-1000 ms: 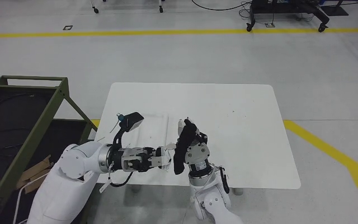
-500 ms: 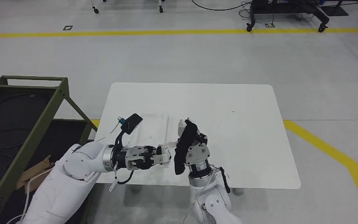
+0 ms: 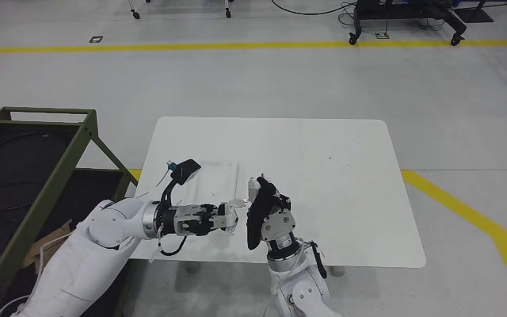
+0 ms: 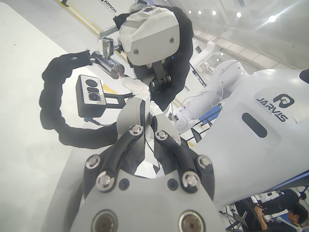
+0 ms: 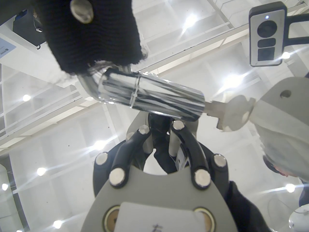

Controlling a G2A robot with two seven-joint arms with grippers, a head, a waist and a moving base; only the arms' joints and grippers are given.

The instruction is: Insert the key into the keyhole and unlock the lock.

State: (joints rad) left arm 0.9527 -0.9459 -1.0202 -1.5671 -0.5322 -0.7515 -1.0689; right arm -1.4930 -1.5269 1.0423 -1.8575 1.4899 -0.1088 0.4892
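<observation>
Two grippers meet over the near side of the white table [image 3: 333,158]. The left gripper [image 4: 135,86] pinches the key [image 5: 229,114], blade sunk into the chrome lock [image 5: 154,100], and the right gripper [image 5: 161,125] is clamped on that lock. A lettered sign [image 4: 107,3] hangs on the far wall, and yellow lines [image 3: 238,46] cross the grey floor [image 3: 238,79].

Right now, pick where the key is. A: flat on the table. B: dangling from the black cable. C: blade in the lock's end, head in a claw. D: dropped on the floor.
C: the key has its blade in the end of the lock, head pinched by the left claw.
</observation>
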